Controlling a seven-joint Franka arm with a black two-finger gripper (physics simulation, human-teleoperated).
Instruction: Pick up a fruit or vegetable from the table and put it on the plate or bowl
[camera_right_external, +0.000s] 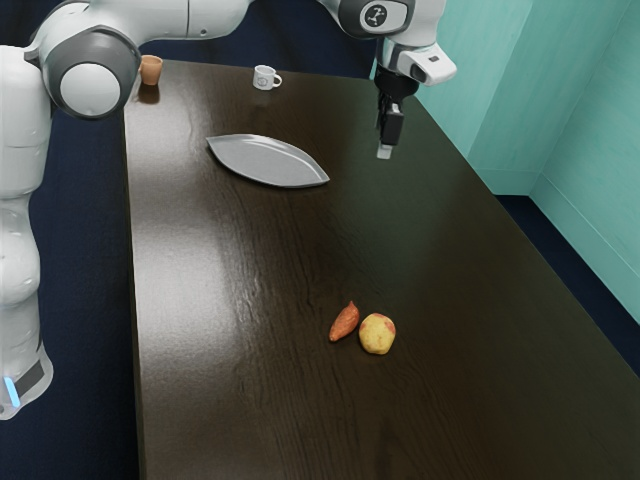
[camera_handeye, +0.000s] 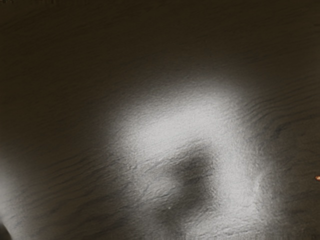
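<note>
Exterior view: sweet potato (camera_right_external: 344, 322) lies well apart from fingers (camera_right_external: 390, 128).

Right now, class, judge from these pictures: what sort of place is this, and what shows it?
Likely a simulated dining or kitchen room: a long dark wooden table holds a grey plate and a white mug, with teal walls behind.

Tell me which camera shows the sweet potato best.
The exterior view: the sweet potato lies whole on the table beside a yellow fruit. The wrist view offers tabletop and one orange speck, too small to identify.
</note>
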